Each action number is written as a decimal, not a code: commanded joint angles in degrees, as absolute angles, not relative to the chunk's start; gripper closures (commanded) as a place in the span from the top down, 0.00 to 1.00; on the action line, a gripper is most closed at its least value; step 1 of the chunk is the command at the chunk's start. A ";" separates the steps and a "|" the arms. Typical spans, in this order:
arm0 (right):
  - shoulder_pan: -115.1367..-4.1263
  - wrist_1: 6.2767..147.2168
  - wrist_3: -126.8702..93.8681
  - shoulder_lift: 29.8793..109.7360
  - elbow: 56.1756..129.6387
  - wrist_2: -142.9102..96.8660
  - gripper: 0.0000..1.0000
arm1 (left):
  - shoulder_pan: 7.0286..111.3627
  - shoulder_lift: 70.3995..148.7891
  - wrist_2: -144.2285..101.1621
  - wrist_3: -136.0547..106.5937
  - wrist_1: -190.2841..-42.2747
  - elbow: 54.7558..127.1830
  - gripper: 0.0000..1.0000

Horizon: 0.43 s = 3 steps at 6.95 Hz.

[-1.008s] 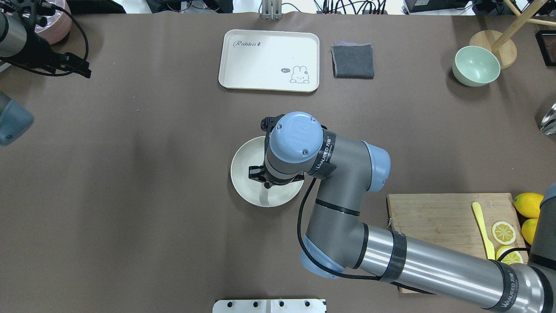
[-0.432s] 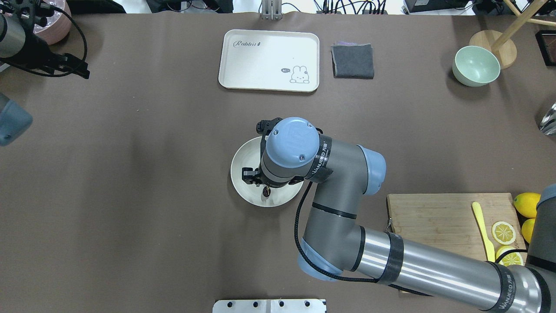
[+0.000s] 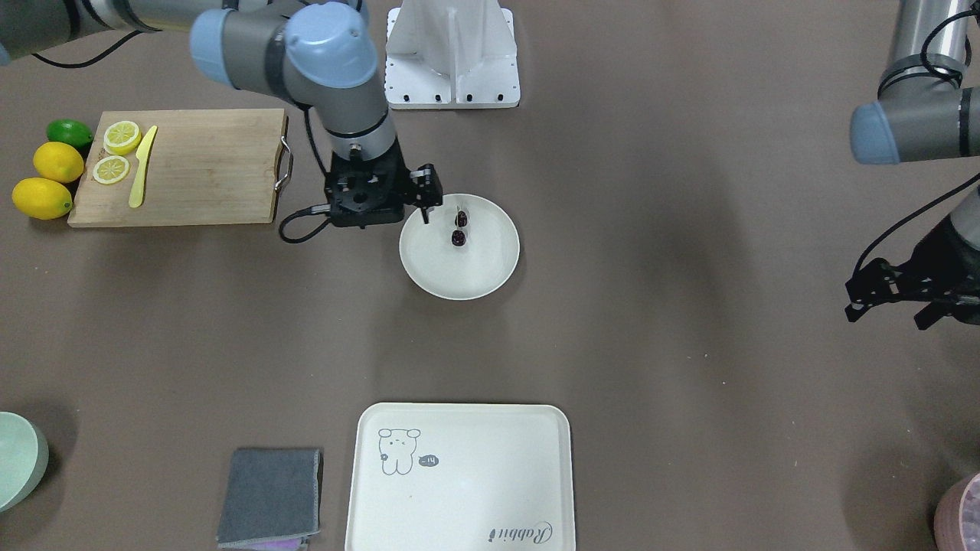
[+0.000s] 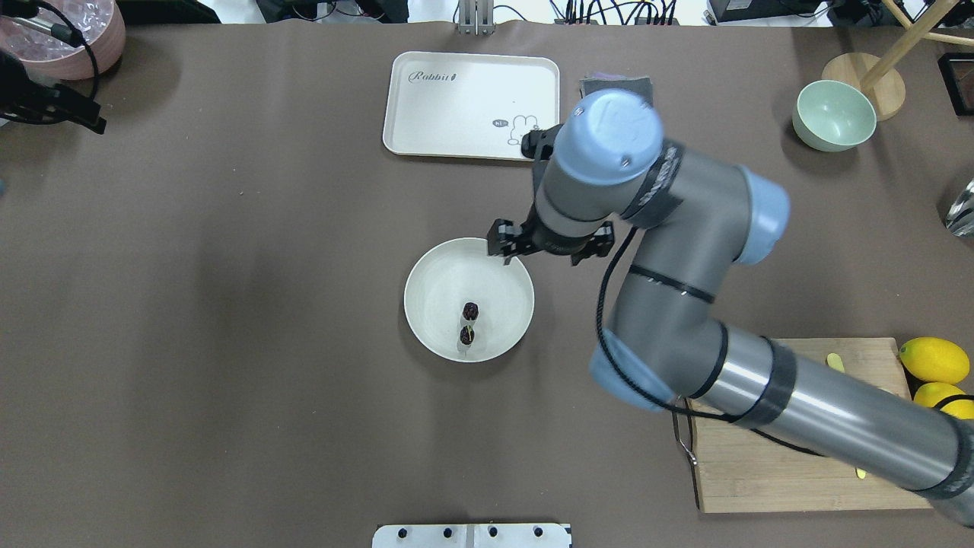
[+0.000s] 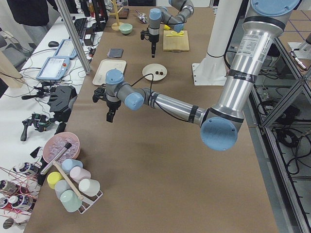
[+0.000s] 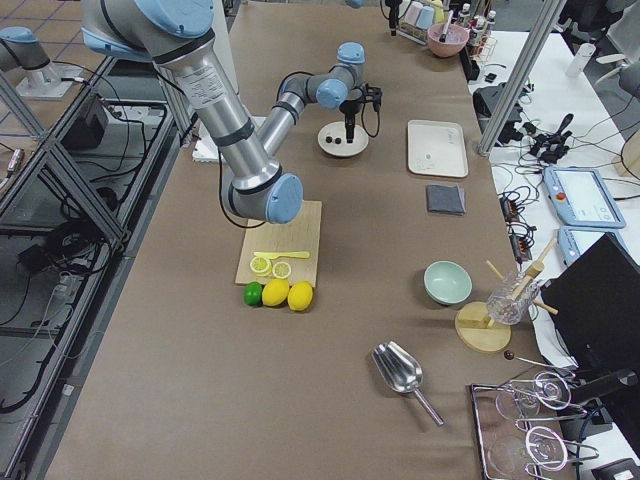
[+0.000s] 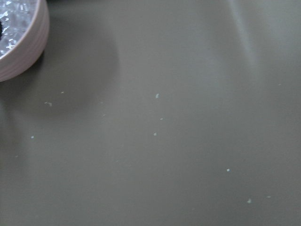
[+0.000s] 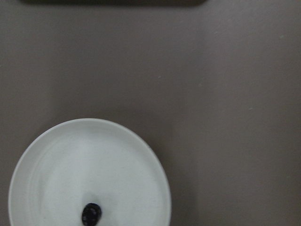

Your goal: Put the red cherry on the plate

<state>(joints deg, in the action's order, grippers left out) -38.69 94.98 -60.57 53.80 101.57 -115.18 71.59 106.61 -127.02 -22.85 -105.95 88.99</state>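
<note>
The red cherry (image 4: 469, 321), a pair of tiny dark fruits on a short stem, lies loose on the round cream plate (image 4: 437, 285) at mid table. It also shows in the front view as the cherry (image 3: 459, 229) on the plate (image 3: 459, 275), and at the bottom of the right wrist view as the cherry (image 8: 91, 214). My right gripper (image 4: 542, 259) hangs open and empty above the plate's right rim, clear of the fruit. My left gripper (image 3: 888, 302) hovers open over bare table far off on my left, holding nothing.
A cream rabbit tray (image 4: 472, 103) and a grey cloth (image 3: 269, 496) lie at the far side. The green bowl (image 4: 833, 114) stands far right. A cutting board (image 3: 191, 164) with lemon slices, a yellow knife and whole lemons (image 3: 42, 197) lies near right. A pink bowl (image 7: 19, 42) is far left.
My right gripper opened and left the cherry on the plate, then lifted and swung away to the plate's right. The left arm drew further toward the left edge.
</note>
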 commanded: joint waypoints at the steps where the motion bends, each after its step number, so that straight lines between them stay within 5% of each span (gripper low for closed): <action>1: -55.56 97.91 -36.51 66.29 104.50 -125.38 1.00 | 80.73 105.22 -129.20 -4.48 -96.71 88.95 0.98; 3: -70.85 97.82 -17.59 78.51 103.89 -132.32 1.00 | 85.85 101.02 -129.20 3.31 -94.74 89.12 0.98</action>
<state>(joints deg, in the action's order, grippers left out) -61.37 97.73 -29.49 71.07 104.08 -127.75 82.91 103.80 -129.12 -1.64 -95.80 89.03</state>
